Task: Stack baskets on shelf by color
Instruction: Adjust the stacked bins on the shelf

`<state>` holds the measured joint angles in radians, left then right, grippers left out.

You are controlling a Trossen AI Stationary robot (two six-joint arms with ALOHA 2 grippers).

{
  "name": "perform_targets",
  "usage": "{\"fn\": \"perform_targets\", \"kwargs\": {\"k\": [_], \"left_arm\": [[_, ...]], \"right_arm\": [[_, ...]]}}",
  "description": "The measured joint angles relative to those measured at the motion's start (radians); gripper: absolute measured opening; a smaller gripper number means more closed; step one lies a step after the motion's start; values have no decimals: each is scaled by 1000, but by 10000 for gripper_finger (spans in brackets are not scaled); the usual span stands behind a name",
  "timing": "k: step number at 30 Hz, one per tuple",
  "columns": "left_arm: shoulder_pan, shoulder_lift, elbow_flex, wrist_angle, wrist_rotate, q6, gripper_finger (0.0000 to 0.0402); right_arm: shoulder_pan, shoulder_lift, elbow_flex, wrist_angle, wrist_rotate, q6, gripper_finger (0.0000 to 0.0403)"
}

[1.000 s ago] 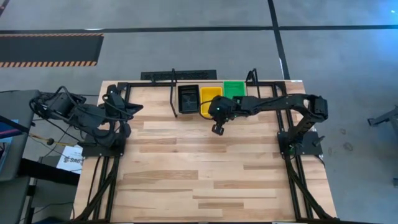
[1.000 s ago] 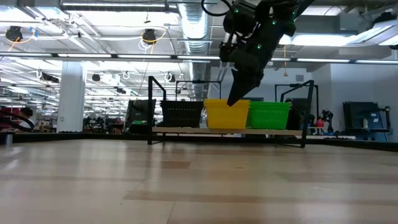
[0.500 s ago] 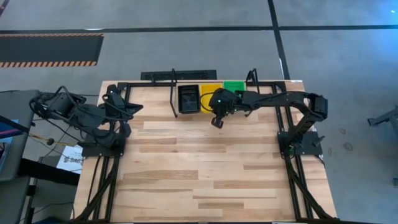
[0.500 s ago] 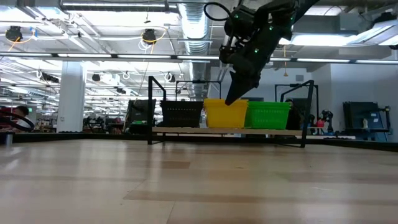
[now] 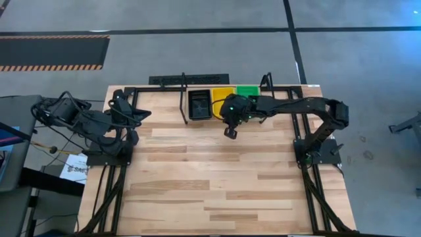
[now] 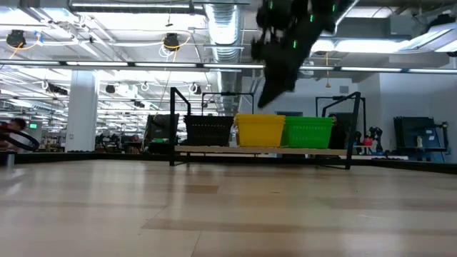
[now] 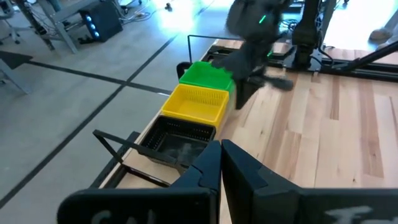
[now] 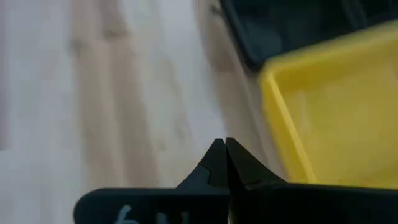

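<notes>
High view showed the shelf [image 5: 183,97] at the table's [image 5: 217,184] far edge, with 3 basket stacks abreast: black basket [image 5: 198,105] on the left, yellow basket [image 5: 219,100] in the middle, green basket [image 5: 247,91] on the right. How many baskets sat nested in each stack could not be told. Right gripper [image 5: 229,132] hung above the table just in front of the yellow basket, its arm reaching across the green and yellow ones; fingers pressed together, nothing between them. Low view put that gripper [image 6: 265,98] clear above the yellow basket's [image 6: 260,131] rim, not touching it, with the black [image 6: 209,130] and green [image 6: 308,132] baskets on either side, all on the shelf [image 6: 173,121]. Right wrist view confirmed the fingertips [image 8: 219,154] met, with the yellow basket's [image 8: 329,112] corner beneath and just beside. Left gripper [image 7: 220,163] was parked over its base at the table's left edge, fingers closed and empty.
</notes>
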<state>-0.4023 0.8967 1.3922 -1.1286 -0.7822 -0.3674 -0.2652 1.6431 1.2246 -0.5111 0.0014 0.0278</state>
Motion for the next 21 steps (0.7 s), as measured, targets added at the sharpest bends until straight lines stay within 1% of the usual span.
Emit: {"fn": "perform_targets", "kwargs": {"k": [2,4,6,8,12,15,21], "left_arm": [[0,0,0,0,0,-10,0],[0,0,0,-2,0,-17,0],[0,0,0,-2,0,-18,0],[0,0,0,-5,0,-14,0],[0,0,0,-7,0,-13,0],[0,0,0,-11,1,-14,0],[0,0,0,-12,11,-19,0]], "right_arm": [[26,-23,58,-63,8,-30,0],[30,-52,107,-131,60,-68,0],[14,-71,144,-179,126,-107,0],[-25,-82,160,-230,155,-114,0],[-101,-74,160,-350,157,-120,0],[-130,-45,157,-400,158,-159,0],[-170,-26,122,-418,155,-195,0]]}}
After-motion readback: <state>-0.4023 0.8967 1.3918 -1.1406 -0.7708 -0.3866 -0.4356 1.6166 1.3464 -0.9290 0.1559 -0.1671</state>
